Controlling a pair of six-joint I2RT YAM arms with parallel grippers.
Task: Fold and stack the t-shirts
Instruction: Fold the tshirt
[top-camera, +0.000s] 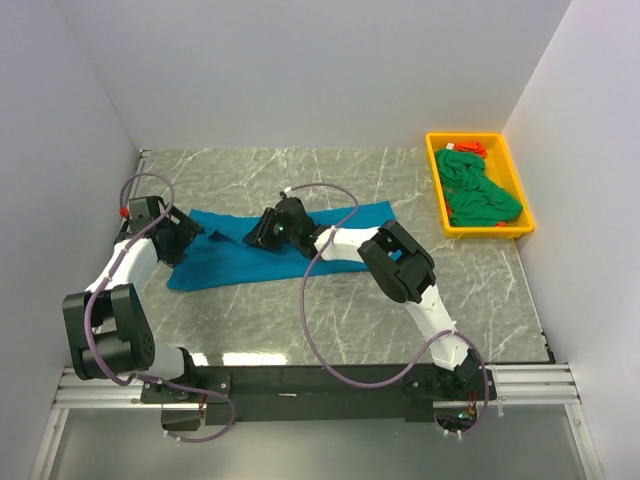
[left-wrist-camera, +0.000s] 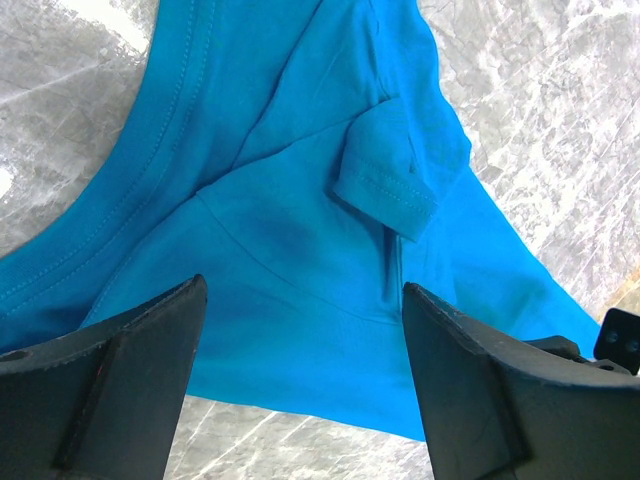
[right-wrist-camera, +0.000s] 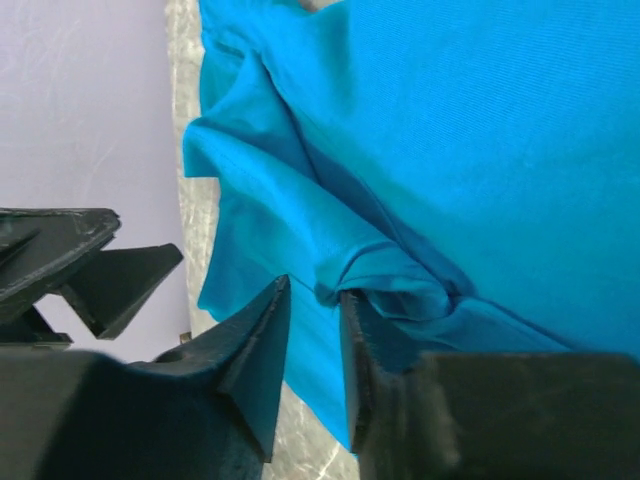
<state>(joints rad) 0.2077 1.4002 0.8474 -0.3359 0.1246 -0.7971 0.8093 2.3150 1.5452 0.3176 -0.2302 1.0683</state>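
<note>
The left wall (top-camera: 60, 150), pale and plain, stands left of the teal-blue t-shirt (top-camera: 235, 258). It meets a back wall (top-camera: 300, 70) of the same colour behind the shirt. The table (top-camera: 330, 320) is a grey slab veined in white like marble, glossy enough to throw back glare on the near side of the shirt.

The left arm (top-camera: 125, 265), with a purple cable (top-camera: 95, 310) looped along it, reaches to the shirt's left end. The left gripper (left-wrist-camera: 300, 300) hangs there released, its jaws wide apart, with bare cloth and a short sleeve (left-wrist-camera: 385, 180) showing between them.

The shirt lies crumpled and spread flat on the slab, a long strip running up toward its right end, with creases along its body.

The right gripper (right-wrist-camera: 315, 295) sits over the middle of the shirt's far edge. Its jaws stand close together with a thin gap, and a bunched ridge of cloth meets their tips. Whether that ridge is clamped I cannot tell. The right arm (top-camera: 405, 270) bends away to the right of the shirt.

Well to the right of the shirt and further back, a yellow bin (top-camera: 490, 231) holds a bright green t-shirt (top-camera: 480, 195) in a heap. A small red-orange piece (top-camera: 472, 148) lies at the bin's far end. Beyond it rises the right wall (top-camera: 590, 150).
</note>
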